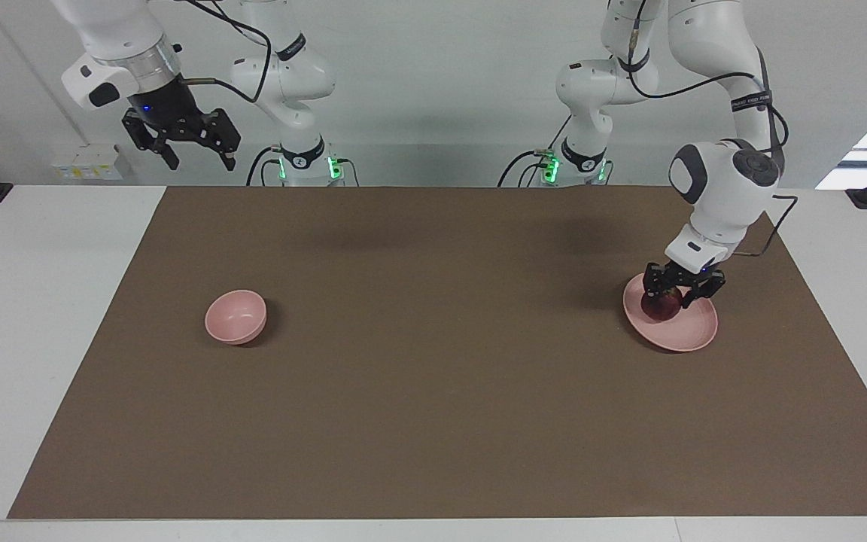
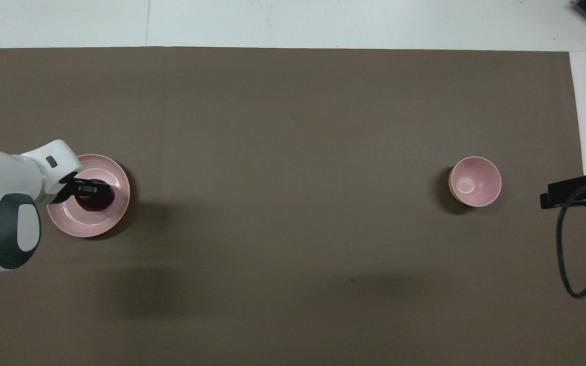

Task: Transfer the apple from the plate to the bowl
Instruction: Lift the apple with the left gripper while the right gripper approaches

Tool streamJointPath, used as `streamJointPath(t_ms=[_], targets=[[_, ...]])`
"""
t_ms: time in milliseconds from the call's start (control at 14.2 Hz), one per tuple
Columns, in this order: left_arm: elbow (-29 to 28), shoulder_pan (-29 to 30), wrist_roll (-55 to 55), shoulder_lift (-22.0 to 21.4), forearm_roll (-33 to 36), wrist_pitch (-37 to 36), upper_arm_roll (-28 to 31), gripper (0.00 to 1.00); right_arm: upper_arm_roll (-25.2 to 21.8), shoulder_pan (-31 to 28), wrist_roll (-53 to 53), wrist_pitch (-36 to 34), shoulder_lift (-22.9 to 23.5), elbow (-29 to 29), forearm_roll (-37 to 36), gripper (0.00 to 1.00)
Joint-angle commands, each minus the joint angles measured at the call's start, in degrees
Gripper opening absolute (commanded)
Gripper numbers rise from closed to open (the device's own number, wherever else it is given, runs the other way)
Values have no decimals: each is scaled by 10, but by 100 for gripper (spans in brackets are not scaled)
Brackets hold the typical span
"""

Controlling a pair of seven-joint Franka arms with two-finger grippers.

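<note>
apple point(image 1: 662, 306) on plate point(image 1: 685, 331), bowl point(image 1: 235, 317) well apart

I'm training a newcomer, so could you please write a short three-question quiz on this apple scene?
1. True or false: the apple lies in the bowl.
2. Which gripper is at the apple?
A. the left gripper
B. the right gripper
3. Fill in: the bowl stands toward the ____ arm's end of the table.

Key
1. False: the apple is at the plate, with the left gripper's jaws shut on it.
2. A: the right gripper hangs open, high above the table's edge, while its arm waits.
3. right
</note>
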Motion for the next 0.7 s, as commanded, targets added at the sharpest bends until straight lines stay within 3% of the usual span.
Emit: streamJointPath(t_ms=[0, 141, 281, 633], targets=[[4, -12, -34, -39, -11, -31, -20, 0, 3, -3, 6, 11, -12, -15, 25, 100], [27, -12, -64, -45, -16, -75, -48, 0, 0, -12, 6, 8, -10, -13, 66, 100], [68, -12, -67, -44, -68, -119, -80, 0, -11, -24, 9, 2, -10, -12, 119, 100], [93, -12, -136, -50, -174, -128, -138, 0, -12, -28, 116, -7, -13, -14, 176, 100]])
